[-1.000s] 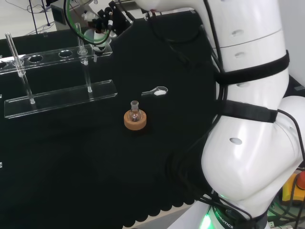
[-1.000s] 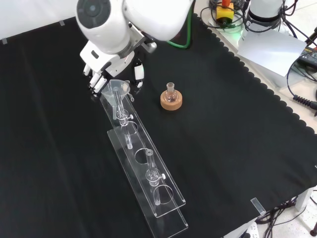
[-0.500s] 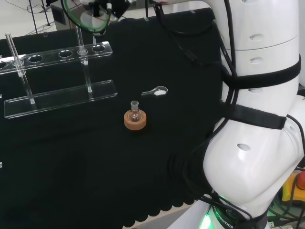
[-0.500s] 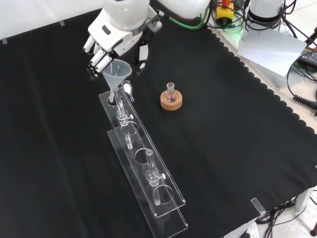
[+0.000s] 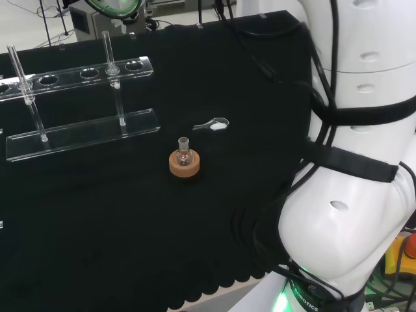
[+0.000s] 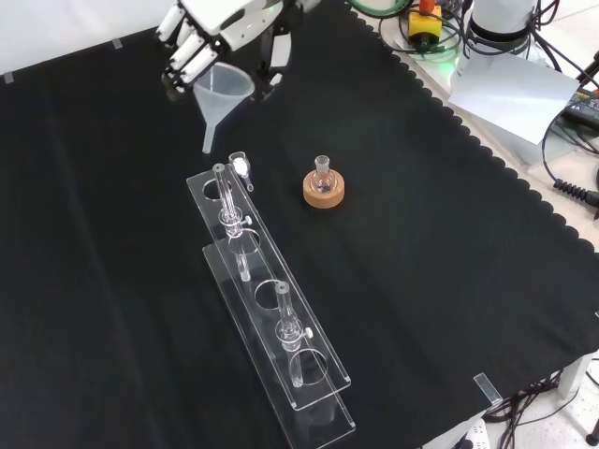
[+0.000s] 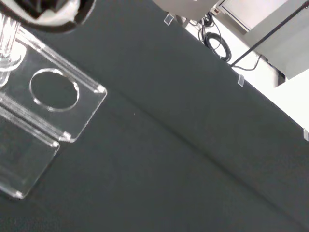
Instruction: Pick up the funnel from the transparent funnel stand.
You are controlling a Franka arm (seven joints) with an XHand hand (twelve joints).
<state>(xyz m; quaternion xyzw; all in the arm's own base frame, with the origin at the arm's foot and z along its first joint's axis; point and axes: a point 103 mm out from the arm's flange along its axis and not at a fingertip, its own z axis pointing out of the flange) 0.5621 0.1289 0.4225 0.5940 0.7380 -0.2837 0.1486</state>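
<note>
One funnel in the front view, held by the hand at the view's top, fingers curled about its cone; the stem hangs clear above the black tabltop cloth, apart from the transparent funnel stand below it. Near the stand's upper end lies a small clear spoon-like piece (identity uncertain), and to its right a small flask sits upright in a cork ring. Head view: the stand at upper left with empty holes in its top plate, the flask on its cork ring at centre, arm links at right. Wrist view: the stand's end hole is empty.
</note>
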